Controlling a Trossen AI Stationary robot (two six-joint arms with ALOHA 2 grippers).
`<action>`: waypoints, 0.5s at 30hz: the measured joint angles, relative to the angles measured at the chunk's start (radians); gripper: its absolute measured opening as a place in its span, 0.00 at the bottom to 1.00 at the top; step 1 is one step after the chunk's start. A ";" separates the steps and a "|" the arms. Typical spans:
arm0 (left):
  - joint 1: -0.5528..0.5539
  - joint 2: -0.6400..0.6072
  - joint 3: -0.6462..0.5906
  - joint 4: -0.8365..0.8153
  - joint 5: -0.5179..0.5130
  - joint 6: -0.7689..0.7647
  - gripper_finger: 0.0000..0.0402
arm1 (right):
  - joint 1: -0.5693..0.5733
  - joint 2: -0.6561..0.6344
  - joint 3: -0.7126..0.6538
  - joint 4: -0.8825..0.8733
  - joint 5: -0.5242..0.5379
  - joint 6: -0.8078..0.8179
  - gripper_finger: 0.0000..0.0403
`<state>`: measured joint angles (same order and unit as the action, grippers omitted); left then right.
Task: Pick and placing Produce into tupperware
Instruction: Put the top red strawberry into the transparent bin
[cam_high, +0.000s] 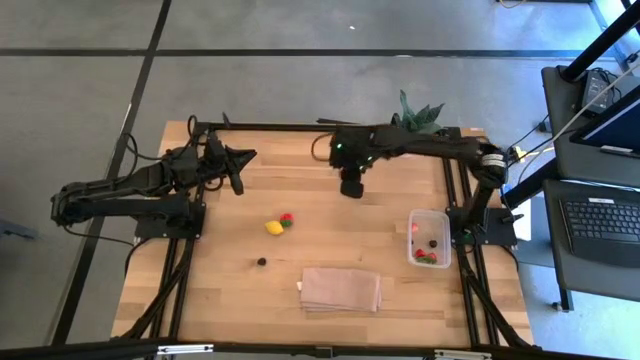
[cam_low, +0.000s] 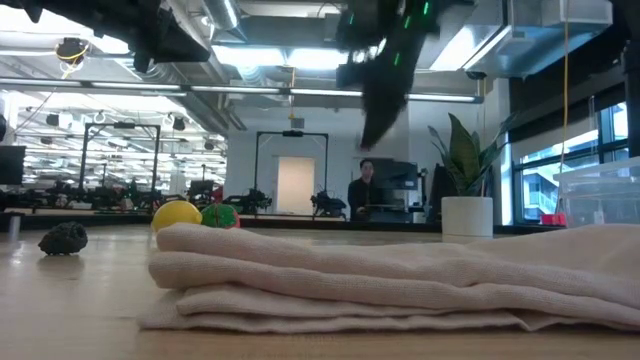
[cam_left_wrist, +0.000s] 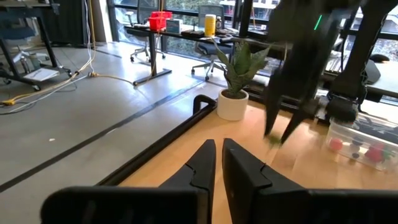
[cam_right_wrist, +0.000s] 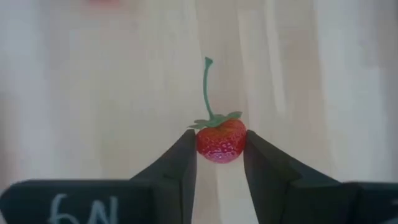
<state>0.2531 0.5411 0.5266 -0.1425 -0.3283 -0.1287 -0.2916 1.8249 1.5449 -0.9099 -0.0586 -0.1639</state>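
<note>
A: Holding a strawberry (cam_right_wrist: 221, 140) in my right gripper (cam_high: 351, 186), jaws clamped on its 2 sides, green stem pointing straight away from the fingers (cam_right_wrist: 180, 163).

B: Where are you over the worktop (cam_high: 230, 290)?

A: Up off the boards, toward the far edge and about mid-width. The tupperware (cam_high: 429, 238) lies to my right and nearer the front, close to my right arm's base, with several red and dark pieces already in it.

B: So what does the carry turn on?

A: That direction, I judge: swing the wrist out toward the right side and bring it forward until the berry hangs over the open box. Its long axis runs front to back, so there is more room along that line than across it.

B: And the left gripper (cam_high: 237, 176)?

A: Parked high at the far left, jaws together on nothing. It sits well away from the box, so the right arm is the nearer one.

B: What remains out?

A: A yellow piece (cam_high: 273, 228) touching a red-and-green piece (cam_high: 287, 220) mid-worktop, a dark berry (cam_high: 261, 262) nearer the front, and beside that a folded cloth (cam_high: 341, 289).
</note>
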 joint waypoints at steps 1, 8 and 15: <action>0.000 0.000 0.000 0.000 0.000 0.000 0.05 | 0.002 -0.018 0.041 -0.067 -0.002 0.022 0.28; -0.001 0.000 0.000 0.005 0.000 0.000 0.01 | 0.046 -0.207 0.186 -0.432 0.056 0.380 0.28; 0.000 0.002 0.000 0.011 -0.003 0.000 0.02 | 0.175 -0.437 0.026 -0.618 0.267 0.891 0.28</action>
<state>0.2531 0.5430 0.5266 -0.1310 -0.3309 -0.1287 -0.1165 1.3875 1.5706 -1.5282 0.2087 0.7267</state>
